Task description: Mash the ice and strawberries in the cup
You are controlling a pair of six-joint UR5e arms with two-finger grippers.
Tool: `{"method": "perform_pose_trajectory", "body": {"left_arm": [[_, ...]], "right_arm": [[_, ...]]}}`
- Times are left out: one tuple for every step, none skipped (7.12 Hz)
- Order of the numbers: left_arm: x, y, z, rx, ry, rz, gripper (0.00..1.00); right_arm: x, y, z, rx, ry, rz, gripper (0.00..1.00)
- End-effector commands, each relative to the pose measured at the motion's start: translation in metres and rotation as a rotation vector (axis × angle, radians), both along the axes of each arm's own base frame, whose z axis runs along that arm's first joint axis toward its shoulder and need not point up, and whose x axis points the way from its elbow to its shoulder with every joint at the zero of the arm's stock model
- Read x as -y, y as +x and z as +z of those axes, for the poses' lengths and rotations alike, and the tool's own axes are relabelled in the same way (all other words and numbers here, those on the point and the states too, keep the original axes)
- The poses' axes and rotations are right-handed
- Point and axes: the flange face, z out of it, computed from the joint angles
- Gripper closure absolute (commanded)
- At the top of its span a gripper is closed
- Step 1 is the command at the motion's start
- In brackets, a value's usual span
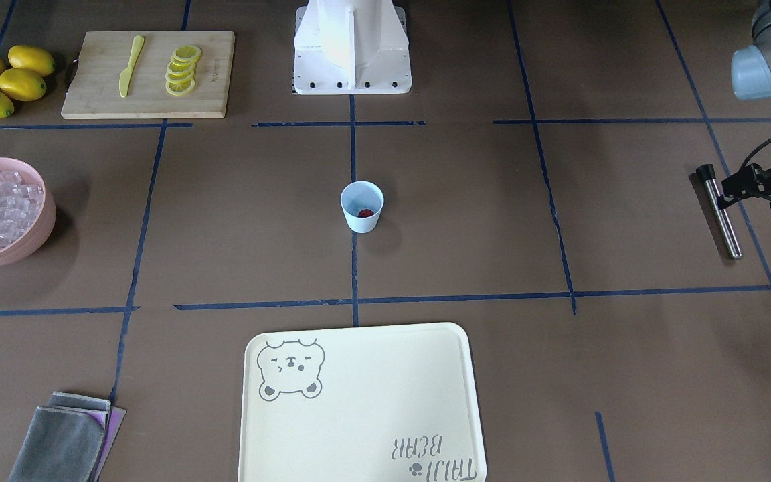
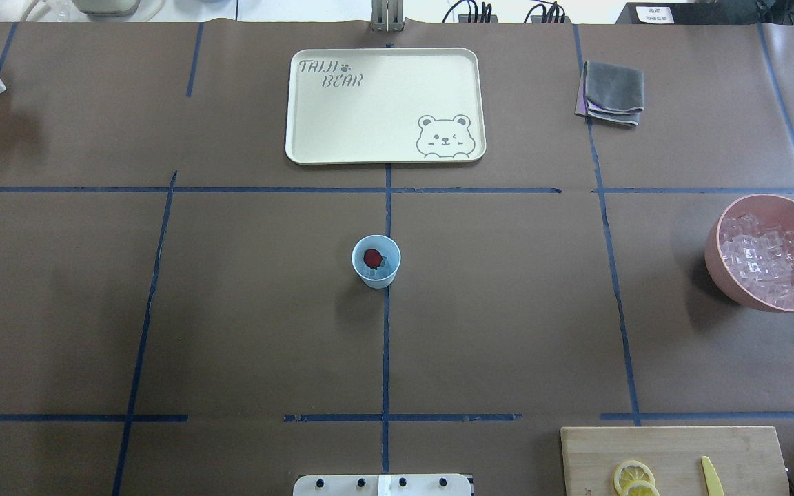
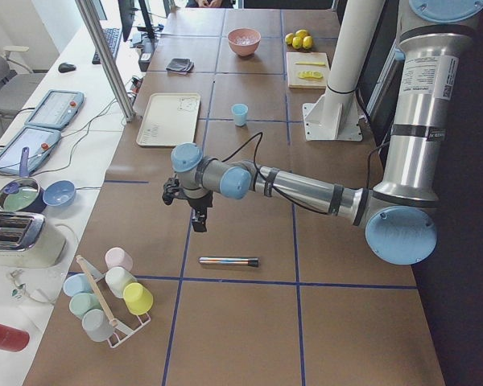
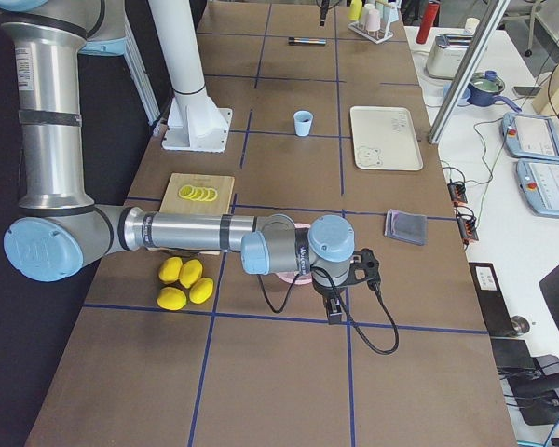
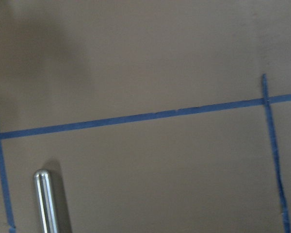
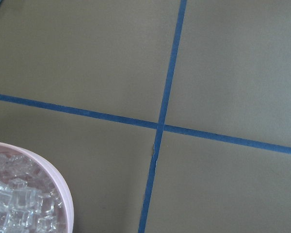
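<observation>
Brown-papered table (image 2: 231,310): pale blue plastic cup (image 2: 375,272) holds red strawberry piece (image 2: 371,257); pink bowl (image 2: 714,262) holds clear ice cubes (image 2: 769,258). Left gripper (image 3: 200,223) and right gripper (image 4: 337,312) are open.

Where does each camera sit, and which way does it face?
Front-facing: across the table, facing the base; left arm at right edge.
Overhead: behind the robot, looking down on the cup; only the base and a bit of the left gripper show.
Exterior left: left table end; left arm near, by a metal rod.
Exterior right: opposite end; right arm near.
Left wrist: down at the rod's end; no body.
Right wrist: down at pink bowl and ice; no body.
Shared: cup, in the first two.
</observation>
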Motion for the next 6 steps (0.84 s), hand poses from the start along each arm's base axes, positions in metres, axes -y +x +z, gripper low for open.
{"method": "perform_pose_trajectory", "body": {"left_arm": [[0.004,0.000,0.061,-0.015,0.000,-0.047,0.00],[0.005,-0.002,0.067,-0.012,0.000,-0.080,0.00],[0.001,-0.006,0.078,0.031,-0.003,-0.112,0.00],[-0.008,-0.008,0.092,0.022,0.000,-0.141,0.00],[-0.014,-0.009,0.104,-0.008,-0.004,-0.217,0.00],[-0.017,-0.006,0.119,-0.028,-0.003,-0.249,0.00]], "right_arm": [[0.001,0.000,-0.001,0.001,0.001,0.001,0.00],[0.002,0.000,-0.002,0.001,0.004,0.001,0.00],[0.002,0.000,-0.002,0.001,0.004,0.001,0.00],[0.002,0.000,-0.004,0.002,0.007,0.000,0.00],[0.002,0.000,-0.004,0.002,0.007,0.000,0.00],[0.002,0.000,-0.004,0.001,0.007,0.001,0.00]]}}
